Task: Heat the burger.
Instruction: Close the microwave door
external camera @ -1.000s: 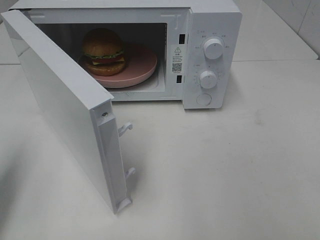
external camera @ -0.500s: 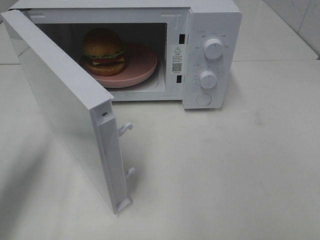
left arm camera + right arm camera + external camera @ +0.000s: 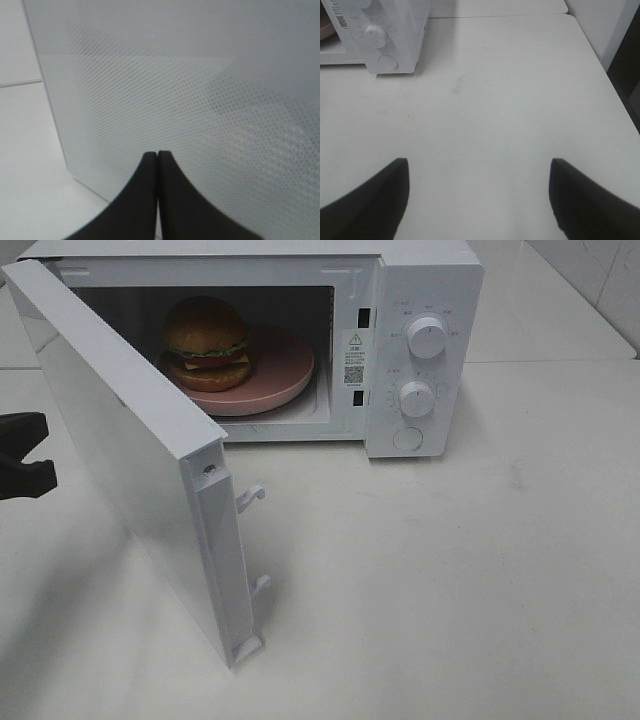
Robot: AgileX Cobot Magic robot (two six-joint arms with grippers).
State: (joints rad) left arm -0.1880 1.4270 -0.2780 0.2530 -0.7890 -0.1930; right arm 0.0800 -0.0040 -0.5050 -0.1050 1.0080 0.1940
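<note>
Just ahead of your left end effector (image 3: 158, 154), shut tight and empty, stands the open white microwave door (image 3: 190, 85); that end effector has only now come up beside it. Beyond the door, the tall golden-bunned burger (image 3: 208, 343) sits inside on the round pink plate (image 3: 285, 375), so closing likely comes next. Your right end effector (image 3: 479, 162) gapes empty.

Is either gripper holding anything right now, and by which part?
Nothing is held. The left gripper is shut with nothing between its fingers, its tips facing the microwave door. The right gripper is open above the table.
</note>
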